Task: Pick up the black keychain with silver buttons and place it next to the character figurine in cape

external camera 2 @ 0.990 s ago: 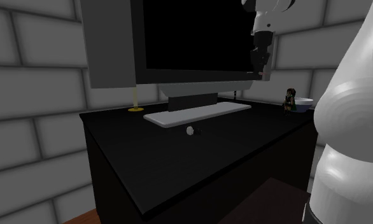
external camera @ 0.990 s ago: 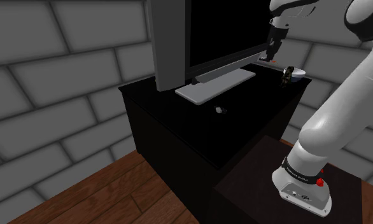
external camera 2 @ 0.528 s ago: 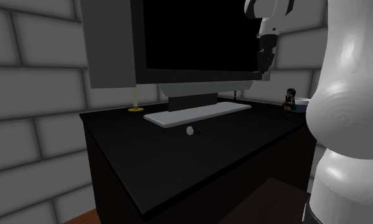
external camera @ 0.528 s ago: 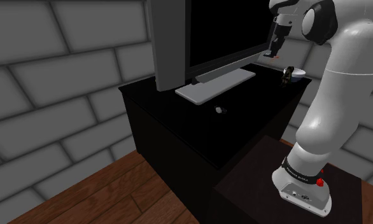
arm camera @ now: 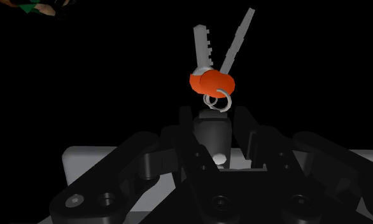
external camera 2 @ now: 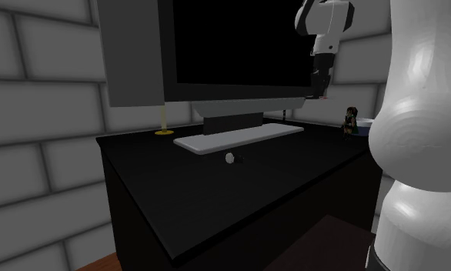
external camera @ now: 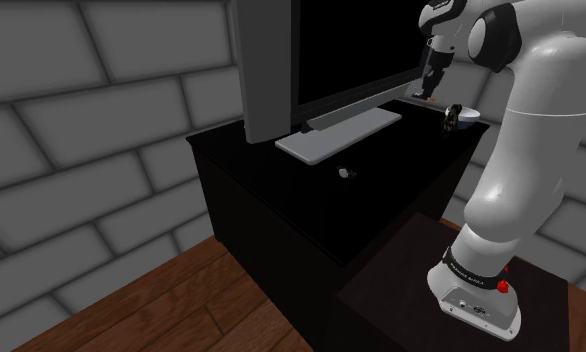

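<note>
Your black two-finger gripper is pinching the black keychain with a silver button, a ring and two grey keys with orange tops. The keys stick out past the fingertips. In the shoulder view, gripper and keychain are up in the air near the little character figurine in a cape, to its left and higher. The figurine stands on the black cabinet, just beside a white bowl.

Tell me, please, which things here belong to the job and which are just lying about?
Job: black keychain with orange-headed keys, clasped in the black pincer; small caped figurine.
Lying about: large black screen on a grey base; small round grey object; white bowl; yellow stand.
</note>
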Controlling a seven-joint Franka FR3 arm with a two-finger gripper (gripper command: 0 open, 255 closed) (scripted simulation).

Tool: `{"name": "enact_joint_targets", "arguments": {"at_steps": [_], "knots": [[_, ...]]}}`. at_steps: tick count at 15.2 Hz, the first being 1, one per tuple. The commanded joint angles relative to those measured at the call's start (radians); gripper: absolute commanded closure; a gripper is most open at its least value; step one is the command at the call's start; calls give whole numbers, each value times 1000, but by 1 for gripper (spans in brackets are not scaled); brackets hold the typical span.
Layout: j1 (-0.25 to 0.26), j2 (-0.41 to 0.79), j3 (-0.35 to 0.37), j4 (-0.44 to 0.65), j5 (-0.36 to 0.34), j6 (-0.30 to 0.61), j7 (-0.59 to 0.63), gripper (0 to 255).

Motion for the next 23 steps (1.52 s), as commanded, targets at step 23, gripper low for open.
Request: {"name": "enact_joint_targets", "arguments": {"at_steps": [23], "knots": [[-12,84,30,-234,83,291,-66,255]]}}
